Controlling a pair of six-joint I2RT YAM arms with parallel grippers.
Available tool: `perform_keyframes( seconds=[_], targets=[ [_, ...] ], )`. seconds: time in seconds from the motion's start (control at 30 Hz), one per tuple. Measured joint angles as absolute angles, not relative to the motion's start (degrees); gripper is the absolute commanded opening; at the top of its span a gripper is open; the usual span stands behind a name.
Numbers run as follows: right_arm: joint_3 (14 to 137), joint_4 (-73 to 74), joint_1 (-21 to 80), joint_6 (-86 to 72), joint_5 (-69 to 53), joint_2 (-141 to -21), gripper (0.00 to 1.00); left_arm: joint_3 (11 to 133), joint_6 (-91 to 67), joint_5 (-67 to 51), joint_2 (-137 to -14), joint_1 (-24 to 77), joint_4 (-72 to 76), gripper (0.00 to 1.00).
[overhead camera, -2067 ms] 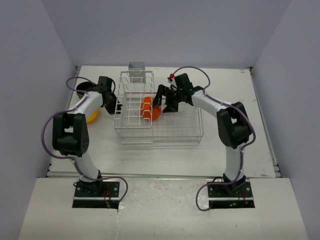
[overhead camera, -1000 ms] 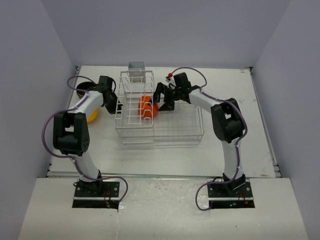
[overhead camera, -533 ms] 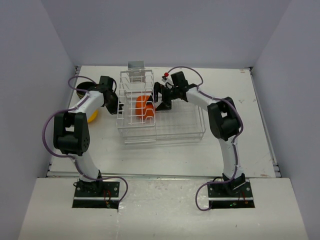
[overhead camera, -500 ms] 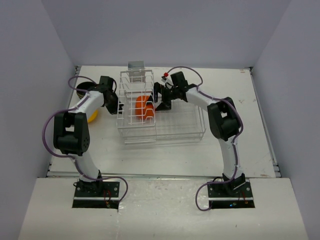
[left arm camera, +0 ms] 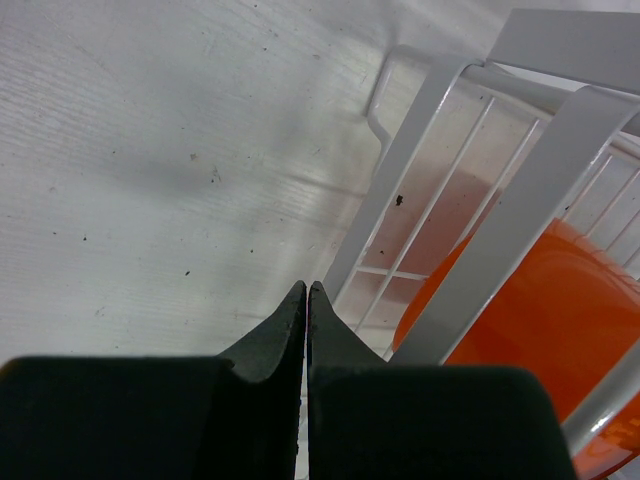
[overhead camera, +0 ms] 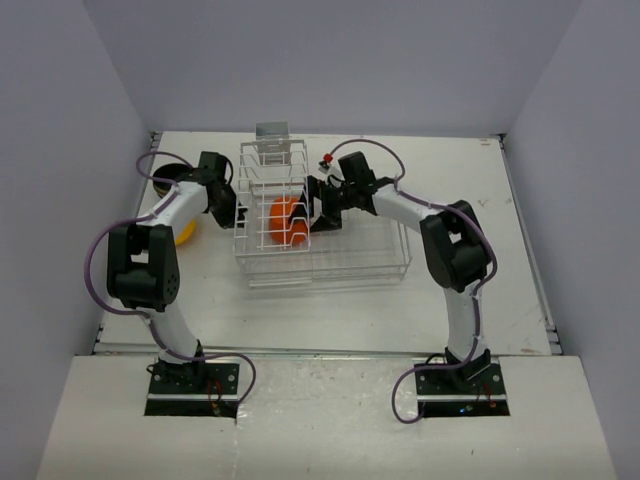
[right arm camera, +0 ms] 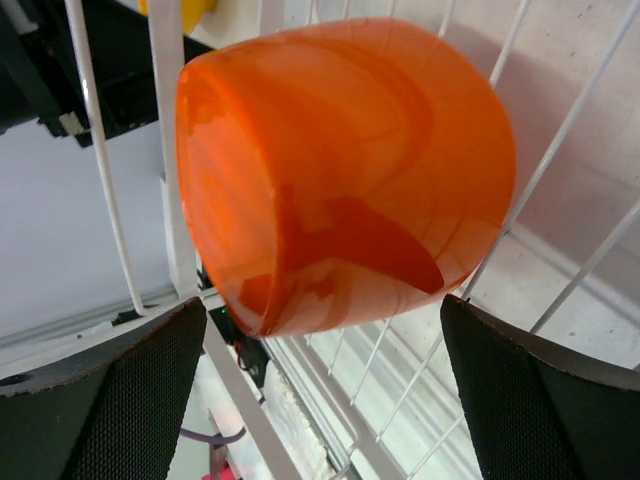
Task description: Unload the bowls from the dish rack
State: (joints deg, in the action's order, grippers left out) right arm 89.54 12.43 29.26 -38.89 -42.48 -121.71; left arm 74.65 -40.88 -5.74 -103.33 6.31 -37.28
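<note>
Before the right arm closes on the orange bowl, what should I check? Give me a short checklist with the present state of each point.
1. Right gripper open: ok.
2. Orange bowl between its fingers: ok.
3. Bowl gripped: not ok, the fingers stand apart from it.
4. Rack wires out of the closing path: cannot tell.
5. Left gripper shut, beside the rack: ok.

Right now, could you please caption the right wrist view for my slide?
Open right gripper faces the orange bowl in the rack.
</note>
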Motion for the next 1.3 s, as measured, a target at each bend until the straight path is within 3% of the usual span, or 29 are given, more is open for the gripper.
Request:
perform_keyframes(
  seconds=[0.27,0.33,0.4,0.43,0.47,0.53,0.87,1.3],
  targets=[
    [87.79,12.64,29.47,-38.17,-41.01,-116.09,0.99,74.65,-40.88,-5.74,-103.33,6.31,-37.28,0.00],
    [87.72,12.91,29.19,-38.02,-40.12,-114.85,0.93,74.65,-40.88,-5.74,-103.33,6.31,-37.28,0.00],
    [87.70,12.95,28.80,-37.89,-39.27,-113.95,0.76,74.65,-40.88,-5.74,-103.33,6.31,-37.28,0.00],
    [87.57,12.97,28.51,-38.00,-38.68,-113.62,0.48,74.65,-40.88,-5.74,-103.33,6.31,-37.26,0.00],
    [87.24,12.84,28.32,-37.98,-38.26,-113.27,0.29,74.65,-40.88,-5.74,-103.33,6.31,-37.26,0.00],
    [86.70,13.06,27.66,-38.63,-37.82,-113.03,0.00,74.65,-40.88,-5.74,-103.33,6.31,-37.28,0.00],
    [87.83,15.11,25.50,-38.54,-37.06,-117.78,0.00,74.65,-40.88,-5.74,-103.33,6.31,-37.28,0.00],
    [98.85,16.14,26.33,-38.65,-40.58,-126.30,0.00,74.65,-40.91,-5.74,-103.33,6.31,-37.28,0.00]
  ],
)
